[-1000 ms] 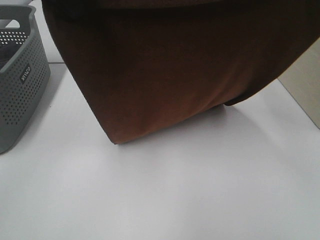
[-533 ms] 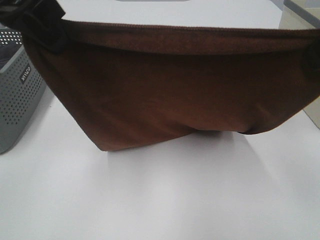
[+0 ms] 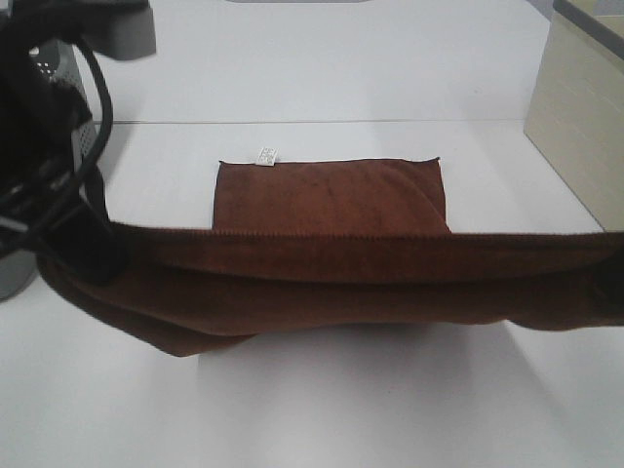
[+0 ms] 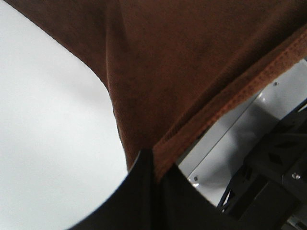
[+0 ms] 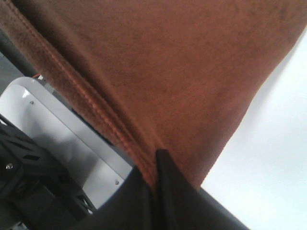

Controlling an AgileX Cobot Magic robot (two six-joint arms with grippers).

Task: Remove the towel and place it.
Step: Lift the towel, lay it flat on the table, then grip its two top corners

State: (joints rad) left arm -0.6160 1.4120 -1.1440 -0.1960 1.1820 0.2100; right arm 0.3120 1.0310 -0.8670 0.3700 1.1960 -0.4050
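Towel [image 3: 331, 200] lies half on the desk [image 3: 322, 409]. Its far part is flat, with a white tag [image 3: 266, 154] at the far left corner, while its near hem is lifted clear and stretched across the exterior view. At the left, a grey basket [image 3: 14, 275] stands largely hidden behind the left arm. The left gripper [image 3: 93, 255] has its jaws clamped on the hem's left end. At the right, the right gripper [image 5: 156, 160] pinches the hem's other end, jaws closed tight on the cloth. A beige box [image 3: 585, 107] stands far right.
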